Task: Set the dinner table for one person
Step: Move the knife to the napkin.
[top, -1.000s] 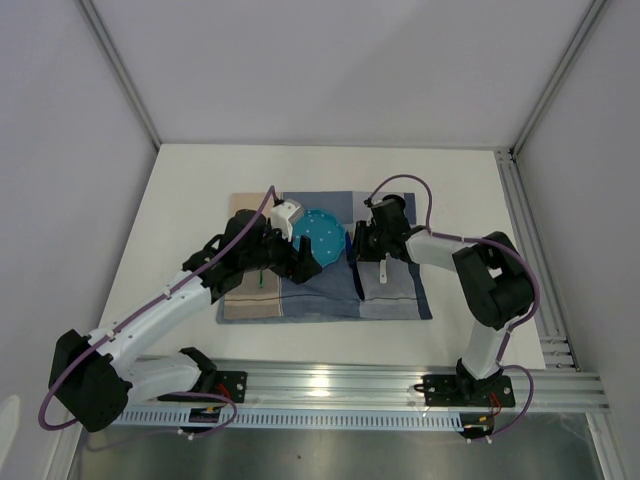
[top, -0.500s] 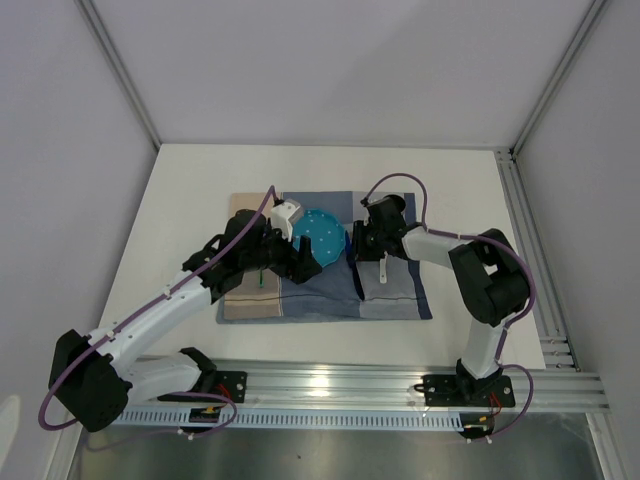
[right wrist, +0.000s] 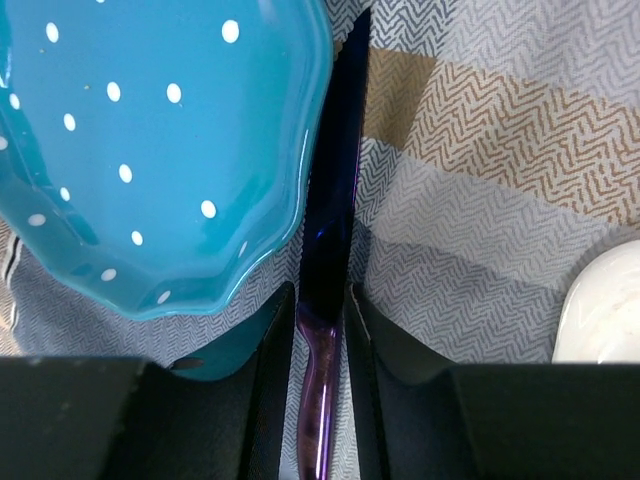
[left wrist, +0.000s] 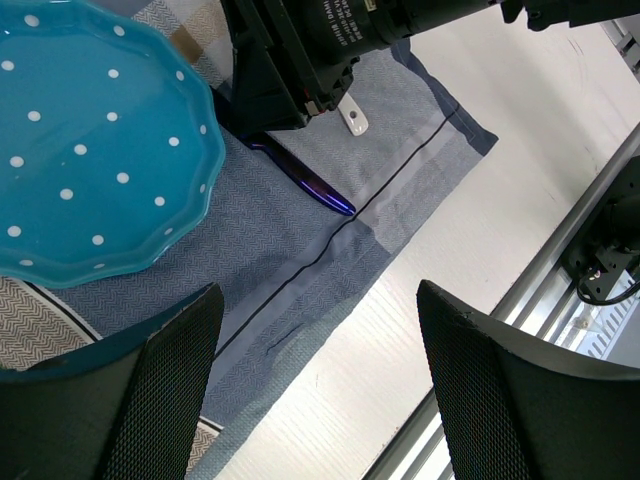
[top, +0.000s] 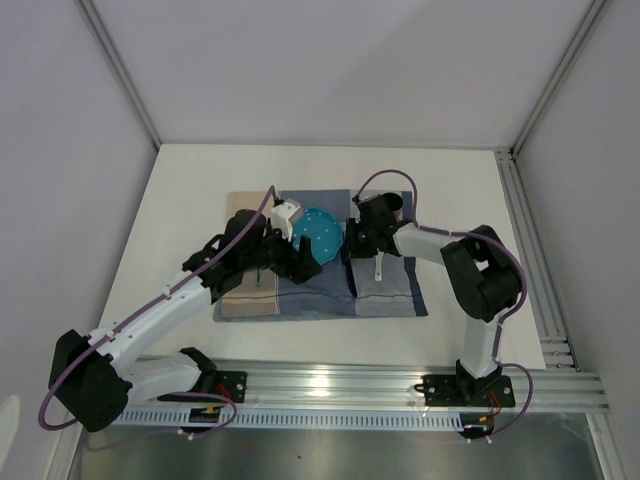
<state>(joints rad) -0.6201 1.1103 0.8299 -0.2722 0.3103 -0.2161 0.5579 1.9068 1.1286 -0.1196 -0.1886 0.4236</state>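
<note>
On the white dinner table (top: 180, 200) lies a blue-and-beige checked placemat (top: 400, 295), and on it rests a teal dotted plate (top: 322, 230). Just right of the plate lies a dark blue knife (right wrist: 335, 200) with a purple handle. My right gripper (right wrist: 320, 330) is low over the cloth with its fingers pressed close on both sides of the knife, where blade meets handle. My left gripper (left wrist: 320, 390) hangs wide open above the placemat's near edge, beside the plate (left wrist: 90, 150), with nothing between its fingers.
A white spoon (top: 380, 268) lies on the placemat right of the knife. A thin green utensil (top: 259, 277) shows beside the left arm. Silver rails (top: 400, 385) run along the table's near and right edges.
My right gripper has shifted a little to the left and its jaws have narrowed slightly on the knife. The placemat's right side slid left with it. The left arm has not moved.
</note>
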